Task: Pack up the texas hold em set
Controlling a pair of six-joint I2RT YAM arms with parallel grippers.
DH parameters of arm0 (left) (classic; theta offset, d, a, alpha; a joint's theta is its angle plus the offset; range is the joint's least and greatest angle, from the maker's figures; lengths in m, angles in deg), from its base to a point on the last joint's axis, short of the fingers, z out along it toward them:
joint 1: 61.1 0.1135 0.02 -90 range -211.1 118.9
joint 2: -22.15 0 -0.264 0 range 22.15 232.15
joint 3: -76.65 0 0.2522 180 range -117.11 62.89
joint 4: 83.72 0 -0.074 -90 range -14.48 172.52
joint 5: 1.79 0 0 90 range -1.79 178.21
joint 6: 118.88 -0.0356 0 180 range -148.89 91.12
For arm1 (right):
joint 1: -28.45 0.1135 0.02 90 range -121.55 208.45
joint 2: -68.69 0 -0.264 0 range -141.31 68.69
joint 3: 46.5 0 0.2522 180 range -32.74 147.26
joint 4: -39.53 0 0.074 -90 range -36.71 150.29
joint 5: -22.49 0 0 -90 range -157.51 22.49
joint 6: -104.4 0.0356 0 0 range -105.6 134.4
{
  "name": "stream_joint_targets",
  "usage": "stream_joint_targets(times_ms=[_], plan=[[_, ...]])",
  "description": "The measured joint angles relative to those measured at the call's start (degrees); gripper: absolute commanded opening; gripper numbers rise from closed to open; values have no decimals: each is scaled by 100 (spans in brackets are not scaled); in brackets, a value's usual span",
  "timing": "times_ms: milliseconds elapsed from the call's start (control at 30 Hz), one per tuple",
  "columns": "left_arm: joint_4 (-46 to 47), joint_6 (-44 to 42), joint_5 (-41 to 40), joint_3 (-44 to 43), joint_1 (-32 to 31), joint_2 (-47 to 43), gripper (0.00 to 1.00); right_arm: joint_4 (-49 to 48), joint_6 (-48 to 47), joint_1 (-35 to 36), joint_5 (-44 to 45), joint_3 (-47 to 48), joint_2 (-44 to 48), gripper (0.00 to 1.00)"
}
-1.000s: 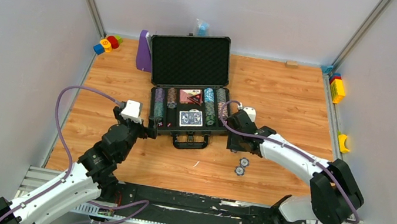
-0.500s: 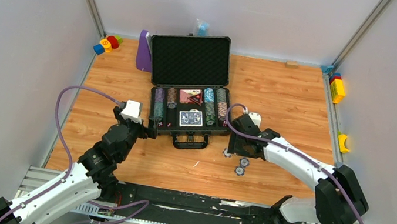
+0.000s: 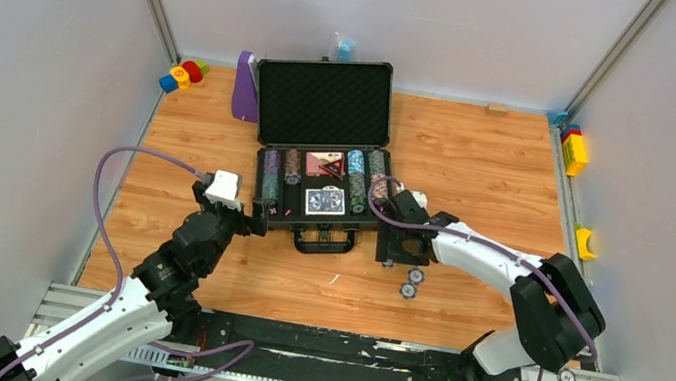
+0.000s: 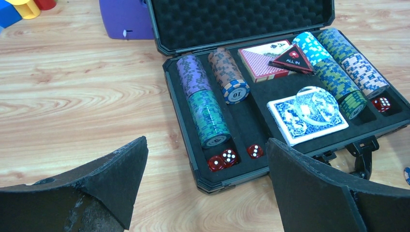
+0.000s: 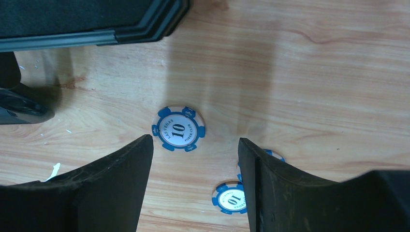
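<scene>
The dark grey briefcase [image 3: 308, 226] lies open mid-table, its foam lid [image 3: 325, 103] upright. In the left wrist view its tray [image 4: 183, 125] holds rows of striped chips [image 4: 208, 113], a red deck [image 4: 258, 60], a blue deck [image 4: 304, 116] under a clear round button, and red dice [image 4: 222, 159]. My left gripper [image 4: 207, 141] hovers open off the case's front left corner, holding nothing. My right gripper [image 5: 194, 142] is open just above the table, right of the handle [image 3: 324, 242]. Three blue-and-white loose chips [image 5: 178, 128] [image 5: 231, 198] [image 5: 274, 154] lie around its fingers; none is gripped.
A purple stand [image 3: 247, 88] sits against the lid's left side. Coloured toy blocks lie at the back left corner [image 3: 181, 74] and along the right edge [image 3: 574, 150] [image 3: 586, 243]. A small blue object [image 3: 344, 48] stands behind the case. Grey walls enclose the table.
My right gripper has come down a little by the case's front right end, beside the loose chips, and its jaws have widened. The left arm has not moved.
</scene>
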Motion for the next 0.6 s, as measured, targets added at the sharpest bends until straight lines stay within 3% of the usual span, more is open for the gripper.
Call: stream_joint_targets(times_ms=[467,600], plan=[[2,0,-2,0,2,0,100,114,-245,70,-278,529,-669,58],[2,0,-2,0,0,0,100,151,-280,70,-286,549,-693,51]])
